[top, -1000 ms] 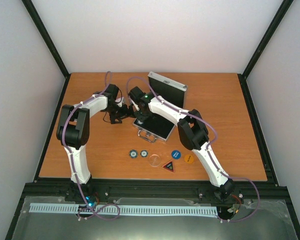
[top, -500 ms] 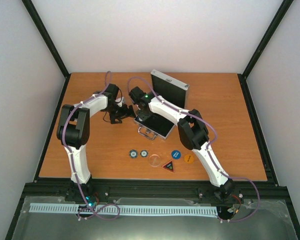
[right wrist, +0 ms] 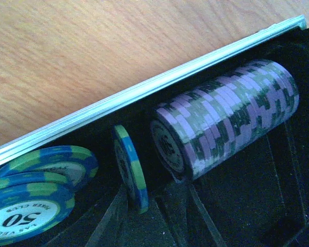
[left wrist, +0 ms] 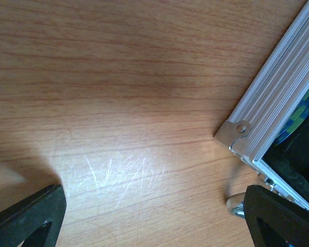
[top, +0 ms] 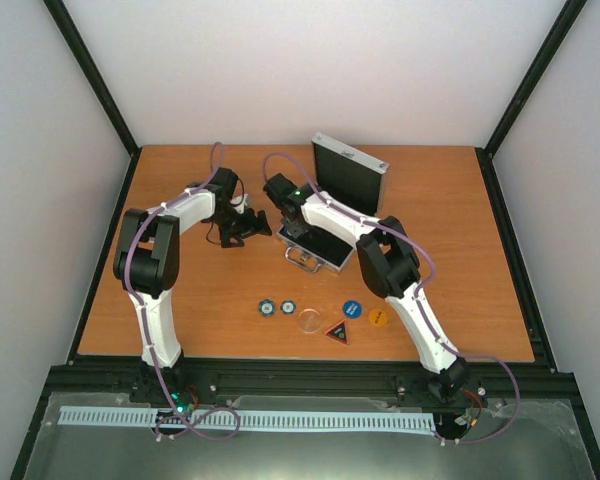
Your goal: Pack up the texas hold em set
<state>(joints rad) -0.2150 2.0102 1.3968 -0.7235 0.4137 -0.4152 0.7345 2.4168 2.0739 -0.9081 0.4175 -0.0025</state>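
The silver case (top: 325,255) lies open mid-table with its lid (top: 350,178) standing up behind. My right gripper (top: 292,232) reaches down into its black lining. In the right wrist view a blue-green chip (right wrist: 130,167) stands on edge between the slightly parted fingers (right wrist: 105,218), leaning on the left one with a gap to the other. A purple chip stack (right wrist: 226,116) lies beside it and blue chips (right wrist: 31,198) lie flat at the left. My left gripper (top: 246,228) hangs wide open over bare wood (left wrist: 154,216), just left of the case corner (left wrist: 239,131).
On the table near the arms lie two loose chips (top: 267,308), a clear disc (top: 308,321), a triangular button (top: 338,332), a blue round button (top: 352,309) and an orange one (top: 378,319). Black frame rails border the table.
The case and its lid have slid to the right with my right gripper inside. The right jaws have parted a little. The left arm has stayed put.
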